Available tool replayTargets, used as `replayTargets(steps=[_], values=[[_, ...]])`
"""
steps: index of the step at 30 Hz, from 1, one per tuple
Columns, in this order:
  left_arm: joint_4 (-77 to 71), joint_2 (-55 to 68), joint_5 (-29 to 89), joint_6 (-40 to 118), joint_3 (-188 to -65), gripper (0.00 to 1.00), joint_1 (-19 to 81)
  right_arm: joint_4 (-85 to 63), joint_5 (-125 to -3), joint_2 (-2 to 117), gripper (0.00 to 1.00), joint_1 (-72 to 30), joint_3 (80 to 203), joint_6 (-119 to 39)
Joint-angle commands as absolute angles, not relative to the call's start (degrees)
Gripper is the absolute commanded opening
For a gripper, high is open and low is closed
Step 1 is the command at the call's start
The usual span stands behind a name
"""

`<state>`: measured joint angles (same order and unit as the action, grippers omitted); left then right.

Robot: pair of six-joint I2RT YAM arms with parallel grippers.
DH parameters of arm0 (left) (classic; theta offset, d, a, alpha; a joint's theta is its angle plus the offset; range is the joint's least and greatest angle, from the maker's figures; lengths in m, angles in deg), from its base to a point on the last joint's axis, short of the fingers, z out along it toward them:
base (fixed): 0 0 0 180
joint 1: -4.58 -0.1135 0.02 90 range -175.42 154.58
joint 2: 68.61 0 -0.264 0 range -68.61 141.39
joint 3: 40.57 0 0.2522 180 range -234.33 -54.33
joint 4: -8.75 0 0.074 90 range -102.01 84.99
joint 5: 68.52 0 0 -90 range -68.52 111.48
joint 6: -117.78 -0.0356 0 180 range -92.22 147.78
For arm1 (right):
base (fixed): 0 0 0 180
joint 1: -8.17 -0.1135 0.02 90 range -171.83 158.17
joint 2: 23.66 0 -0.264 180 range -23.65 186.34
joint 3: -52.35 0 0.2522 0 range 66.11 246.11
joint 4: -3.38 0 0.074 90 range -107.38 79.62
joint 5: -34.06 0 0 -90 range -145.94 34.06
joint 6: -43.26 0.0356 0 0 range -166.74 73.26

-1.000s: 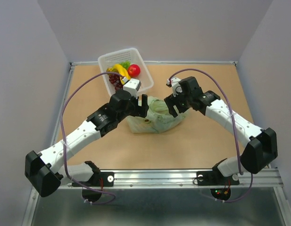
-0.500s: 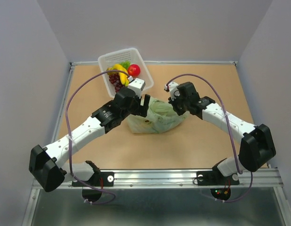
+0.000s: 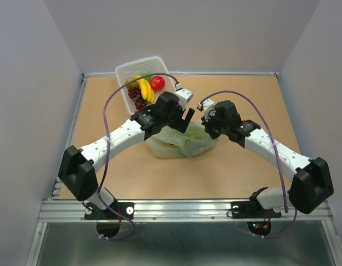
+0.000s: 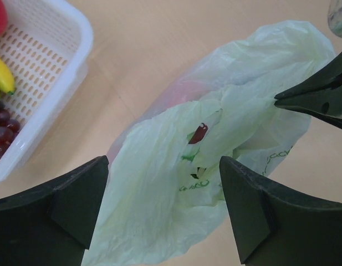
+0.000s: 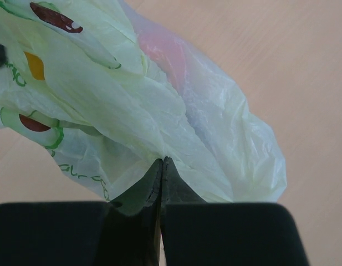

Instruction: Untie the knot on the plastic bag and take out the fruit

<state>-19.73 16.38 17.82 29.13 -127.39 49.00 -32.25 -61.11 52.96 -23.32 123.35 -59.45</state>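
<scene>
The plastic bag (image 3: 179, 145) was thin, crinkled, translucent pale green film printed with red, yellow and green marks. It lay slumped in a soft heap on the tabletop (image 3: 243, 94). The fruit (image 5: 159, 47) showed through its wall only as a blurred pink-red patch.

The right pincer (image 5: 162, 162) reached in from the bag's right, its black tapered fingers (image 5: 140, 197) pressed together on a gathered fold at the bag's top. The left pincer (image 4: 164, 166) hung above the bag from its left, angled downward. Its blunt black fingers (image 4: 71, 205) were spread wide and gripped nothing.

Beyond the bag's far left side stood a white perforated basket (image 3: 138, 65) holding a banana (image 3: 144, 87) and a grape bunch (image 3: 136, 97). The tabletop was smooth tan board, enclosed by pale grey walls (image 3: 187, 33).
</scene>
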Motion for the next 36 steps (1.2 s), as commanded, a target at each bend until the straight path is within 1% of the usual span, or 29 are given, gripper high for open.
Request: replayTargets(steps=[1,3,5,7,9,10,12,16,17,19,20,23,26,28,30,32,33,35,36], values=[[-21.97,19.79,20.60,26.20,-132.20,0.92,49.93,-29.10,-62.35,51.23,0.00,-23.56,122.10,-58.95],[-22.15,21.21,19.65,26.20,-132.56,0.89,50.19,-29.01,-62.44,50.97,0.00,-23.56,122.10,-58.69],[-21.71,22.70,16.59,27.08,-132.38,0.80,50.11,-28.75,-62.44,50.88,0.00,-23.56,122.01,-58.43],[-21.62,23.23,14.73,27.52,-132.38,0.58,50.11,-28.49,-61.83,50.44,0.00,-23.56,121.84,-58.08],[-20.48,22.71,11.49,29.80,-132.03,0.22,50.02,-28.22,-59.46,50.17,0.00,-23.56,121.31,-57.11],[-20.13,21.32,10.59,30.33,-131.33,0.00,49.32,-27.87,-58.24,49.83,0.00,-23.56,120.96,-56.67],[-18.82,19.29,7.70,32.00,-130.63,0.00,48.18,-27.61,-53.42,49.38,0.00,-23.47,120.34,-54.74],[-15.48,10.96,7.33,35.77,-127.64,0.00,43.26,-26.38,-46.55,47.81,0.00,-22.42,118.15,-49.65],[-14.60,9.63,8.55,37.96,-125.90,0.00,40.21,-26.11,-43.66,46.84,0.00,-21.46,117.62,-46.85],[-13.89,5.94,8.56,40.87,-123.08,0.00,37.29,-25.85,-40.84,45.43,0.00,-19.27,116.40,-39.84],[-13.54,4.79,8.30,42.10,-121.85,0.00,35.45,-25.76,-37.34,43.43,0.01,-18.56,115.95,-36.92],[-12.49,0.31,4.96,48.33,-116.40,0.00,33.41,-25.85,-34.24,39.20,0.00,-15.39,113.59,-24.18],[-10.29,-4.53,5.83,54.23,-108.93,0.00,32.35,-25.85,-33.00,33.14,0.01,-15.04,111.30,-13.10],[-8.09,-7.16,7.76,57.04,-105.59,0.00,32.35,-25.32,-36.85,29.54,0.00,-15.12,109.53,-11.14],[-5.72,-11.73,9.95,60.21,-100.58,0.00,32.27,-24.71,-44.66,28.47,0.02,-15.12,109.44,-13.33],[-3.45,-16.20,12.07,61.09,-96.02,0.00,32.35,-25.84,-50.72,28.29,0.13,-15.21,110.84,-18.66],[-1.95,-17.45,13.91,61.09,-94.78,0.00,32.35,-26.81,-55.28,28.03,0.31,-15.21,113.11,-20.35],[-1.58,-20.61,15.24,60.92,-92.40,0.00,32.35,-29.53,-59.17,27.32,0.51,-15.30,116.11,-25.62],[-1.76,-21.41,16.37,60.66,-91.78,0.01,32.35,-30.58,-61.89,27.50,0.68,-15.39,118.39,-27.47]])
